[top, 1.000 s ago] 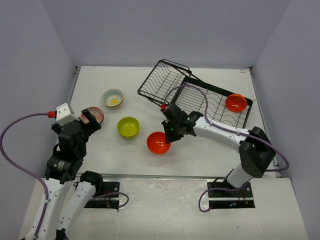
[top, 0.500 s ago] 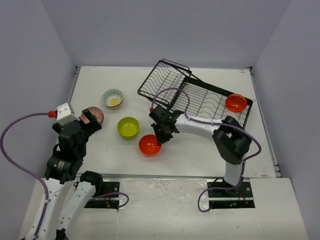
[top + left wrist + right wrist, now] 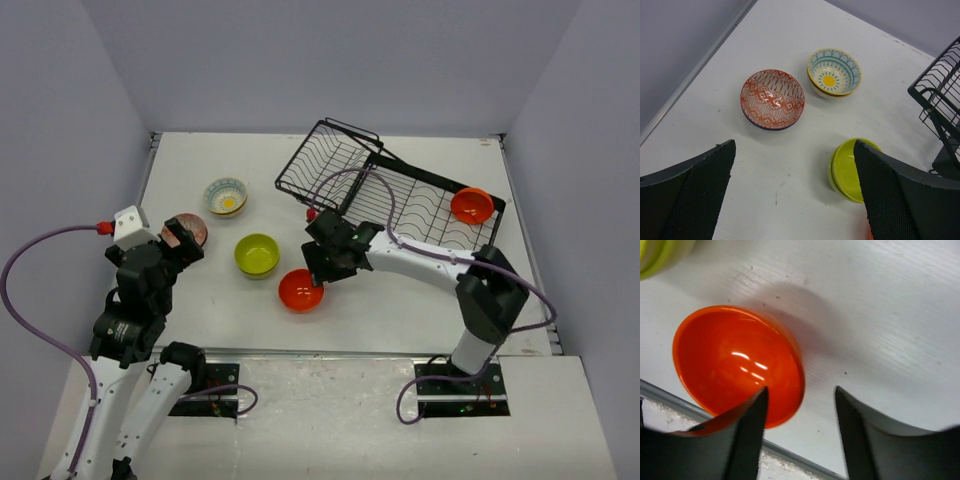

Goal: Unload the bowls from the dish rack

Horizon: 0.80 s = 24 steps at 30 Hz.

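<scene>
The black wire dish rack [image 3: 400, 195] stands at the back right, with one orange bowl [image 3: 471, 205] in its right end. A second orange bowl [image 3: 299, 290] [image 3: 735, 360] rests on the table near the front edge. My right gripper [image 3: 318, 268] [image 3: 801, 390] is open just over that bowl's right rim, one finger [image 3: 747, 435] above the bowl and the other over bare table. My left gripper [image 3: 175, 245] [image 3: 795, 145] hangs wide open above the table, holding nothing. Below it lie a red patterned bowl [image 3: 773, 99], a floral bowl [image 3: 834, 71] and a lime green bowl [image 3: 850, 170].
The table's front edge [image 3: 790, 455] runs close below the orange bowl. The lime green bowl [image 3: 257, 254] sits just left of it. The rack's raised left section [image 3: 940, 100] stands behind my right arm. Grey walls close in the table on three sides.
My right gripper carried the orange bowl left toward the lime bowl, set it on the table, and has now opened off it. The left arm has stayed still.
</scene>
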Each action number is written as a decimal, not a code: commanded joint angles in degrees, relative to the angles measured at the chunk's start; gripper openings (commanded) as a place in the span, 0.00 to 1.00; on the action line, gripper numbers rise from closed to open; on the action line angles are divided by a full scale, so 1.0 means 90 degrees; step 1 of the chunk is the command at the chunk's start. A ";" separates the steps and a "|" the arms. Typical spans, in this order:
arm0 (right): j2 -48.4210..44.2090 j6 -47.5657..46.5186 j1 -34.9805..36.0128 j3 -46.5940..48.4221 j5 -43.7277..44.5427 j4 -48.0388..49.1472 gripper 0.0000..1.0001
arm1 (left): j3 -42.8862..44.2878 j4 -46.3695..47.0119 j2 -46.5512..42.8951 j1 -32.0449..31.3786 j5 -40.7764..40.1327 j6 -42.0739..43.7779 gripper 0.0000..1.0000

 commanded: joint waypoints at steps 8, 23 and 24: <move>-0.2819 -0.1850 -0.0637 -0.0020 0.4151 -0.0778 0.99 | 0.0077 0.0018 0.0040 0.0059 -0.0331 -0.0115 1.00; -0.2089 -0.9243 -0.3723 -0.1544 0.4447 0.4005 0.99 | 0.0009 0.0233 0.0245 0.0059 0.0128 0.0119 1.00; -0.1865 -0.9380 -0.3822 -0.1505 0.4486 0.4075 0.99 | 0.0009 0.0252 0.0264 0.0059 0.0234 0.0148 1.00</move>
